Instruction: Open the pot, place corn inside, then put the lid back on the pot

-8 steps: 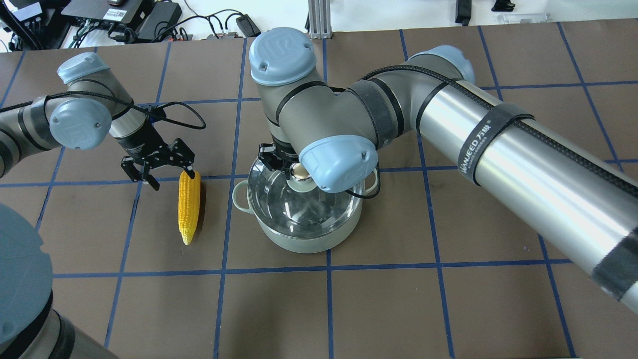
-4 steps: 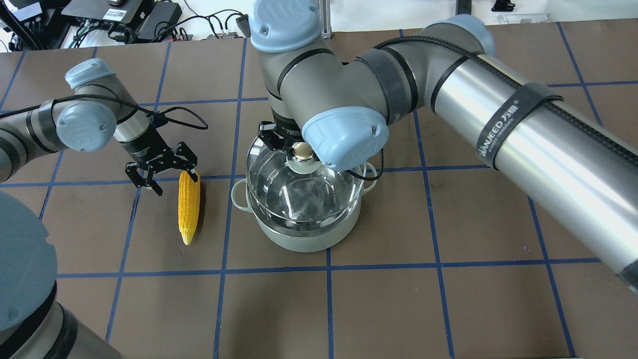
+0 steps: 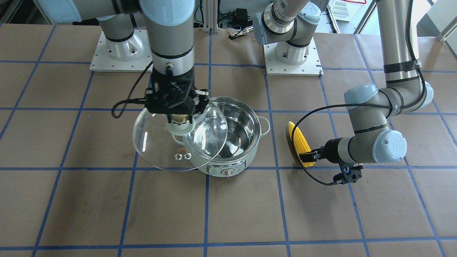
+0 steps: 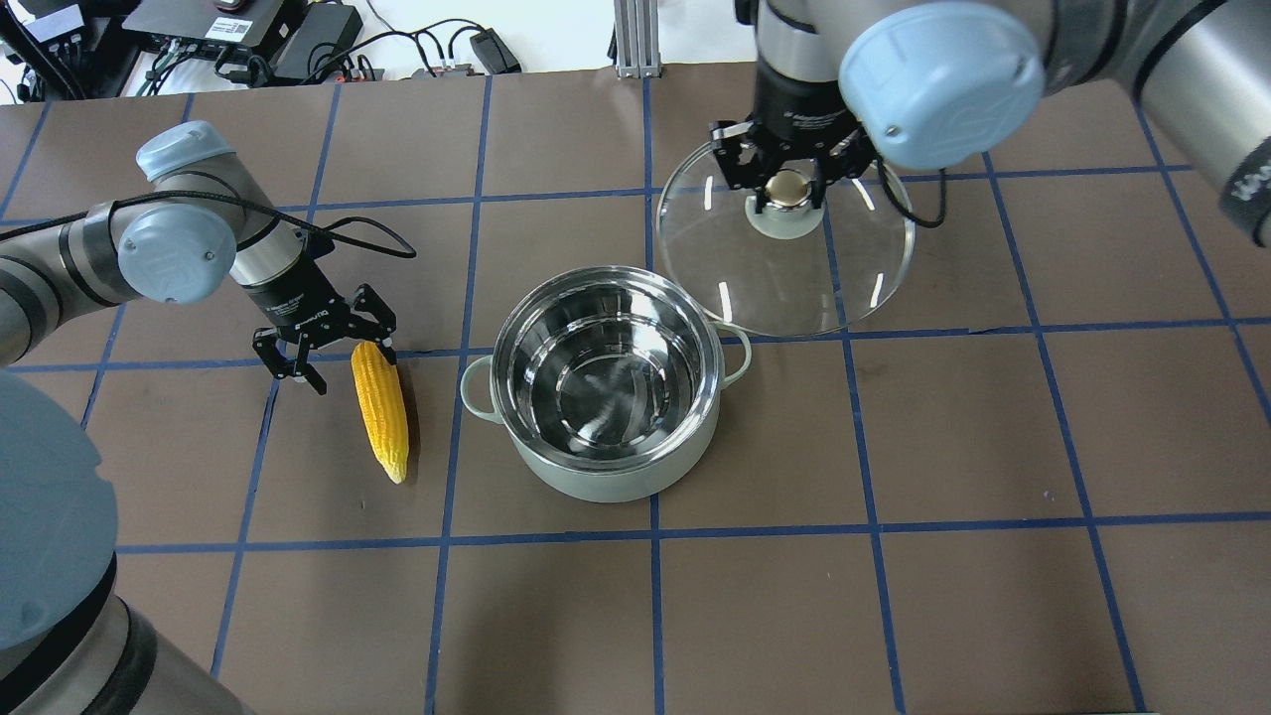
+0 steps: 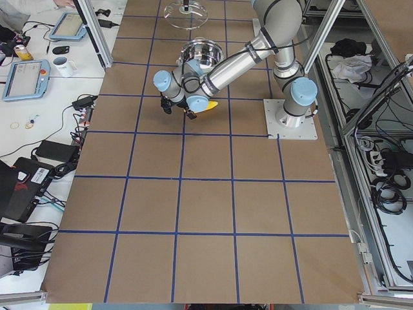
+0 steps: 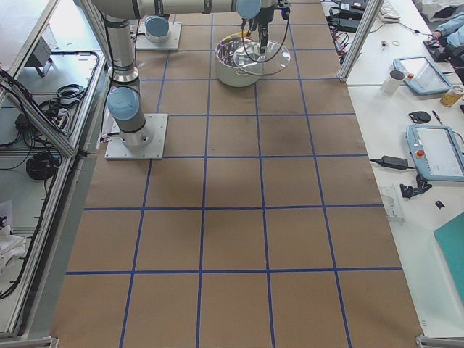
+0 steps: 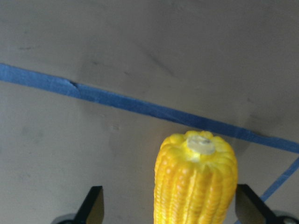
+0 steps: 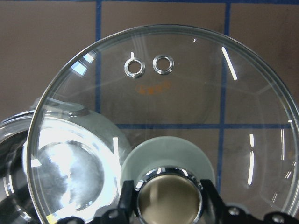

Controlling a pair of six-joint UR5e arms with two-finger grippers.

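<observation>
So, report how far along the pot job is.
Done: the lid is off the pot, which stands open and empty. In hand: the right tool holds the lid by its knob; the left tool straddles the corn on the table, open. Left: corn in, lid back on.

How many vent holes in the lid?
2. In the right wrist view, the left vent hole and right vent hole sit side by side near the glass lid's rim, across from the knob. None seem hidden.
</observation>
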